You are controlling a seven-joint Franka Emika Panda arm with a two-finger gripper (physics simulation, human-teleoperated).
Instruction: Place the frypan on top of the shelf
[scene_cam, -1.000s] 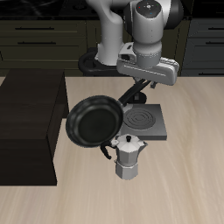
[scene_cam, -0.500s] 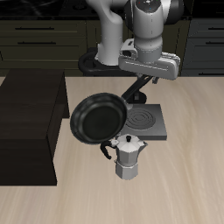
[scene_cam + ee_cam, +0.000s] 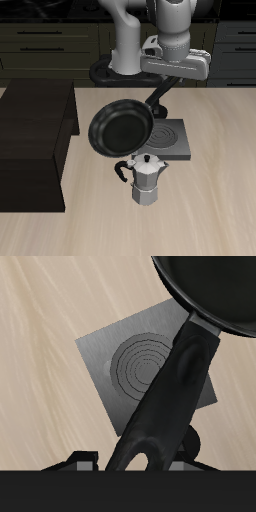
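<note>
The frypan [image 3: 121,129], round and black, hangs tilted in the air above the table, between the shelf and the burner plate. Its long handle [image 3: 158,96] runs up to my gripper [image 3: 170,78], which is shut on the handle's end. In the wrist view the handle [image 3: 170,391] stretches away from the fingers to the pan bowl [image 3: 215,291]. The shelf [image 3: 32,145] is a large dark box with a flat top beside the pan; nothing lies on the part of it that shows.
A grey square burner plate [image 3: 170,140] lies on the table under the handle, also in the wrist view [image 3: 125,366]. A silver moka pot [image 3: 147,180] stands nearer the front edge, just below the pan. Dark drawer cabinets [image 3: 50,40] line the back.
The gripper has risen and the frypan has gone up with it, a little away from the shelf. The pan now hangs higher above the moka pot.
</note>
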